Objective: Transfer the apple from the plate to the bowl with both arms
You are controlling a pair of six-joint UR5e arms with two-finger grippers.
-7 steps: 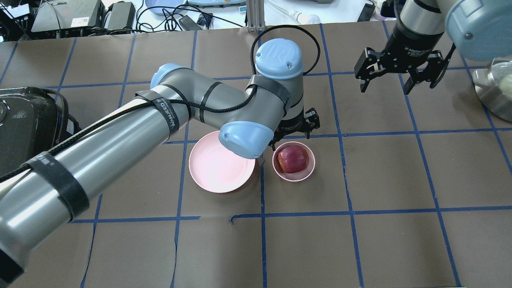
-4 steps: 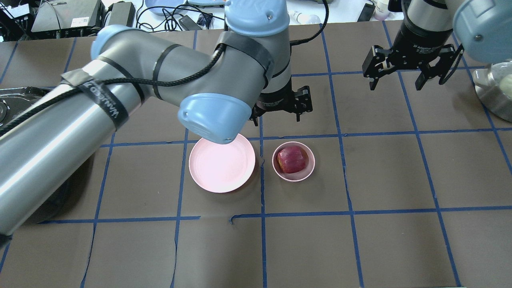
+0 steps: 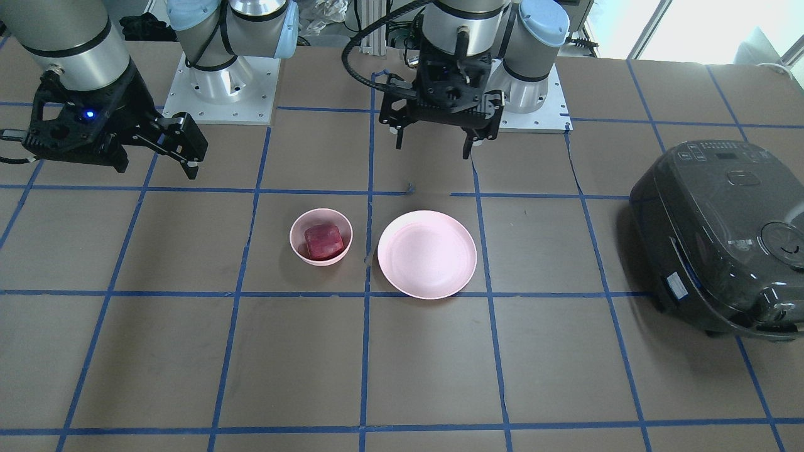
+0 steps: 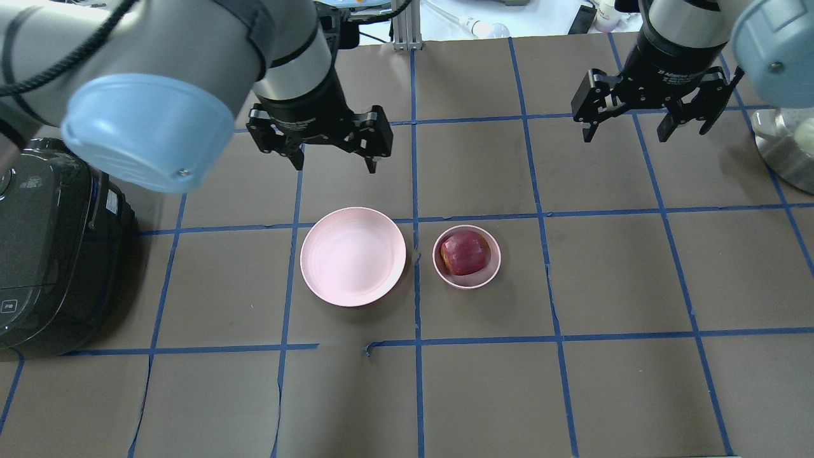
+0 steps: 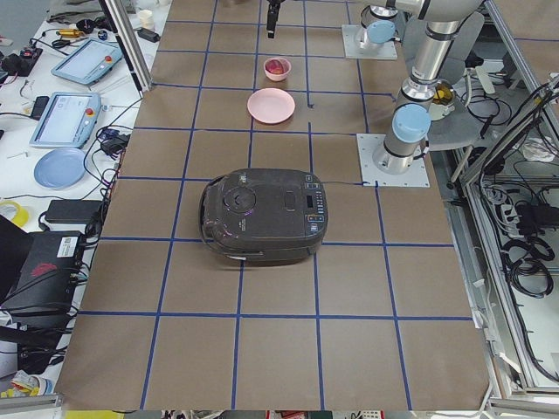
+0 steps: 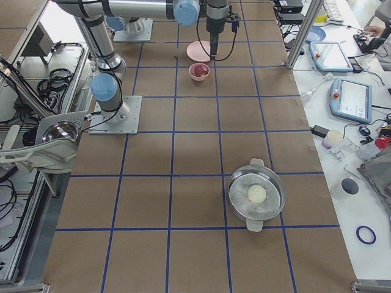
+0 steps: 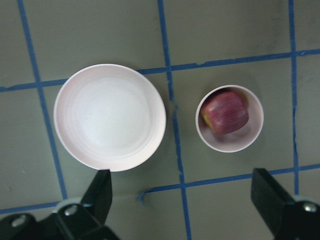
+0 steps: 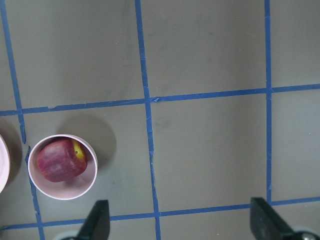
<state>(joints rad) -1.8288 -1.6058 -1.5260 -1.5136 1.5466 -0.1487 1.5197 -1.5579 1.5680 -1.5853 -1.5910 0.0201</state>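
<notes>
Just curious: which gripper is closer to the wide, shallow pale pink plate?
Left. The left gripper hangs high, roughly above the plate; the right gripper hangs off to its right, past the small, deep pink bowl.

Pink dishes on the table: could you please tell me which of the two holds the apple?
The small deep bowl, right of the plate in the overhead view, holds the apple; the wide shallow plate is bare.

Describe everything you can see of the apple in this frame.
The apple is small, blocky and dark red, with faint streaks and a yellowish patch on one side. It looks whole, with matte skin. It sits inside the bowl, filling most of it, close against the wall. Nothing else touches it: the left gripper and right gripper hang open, well away from it.
</notes>
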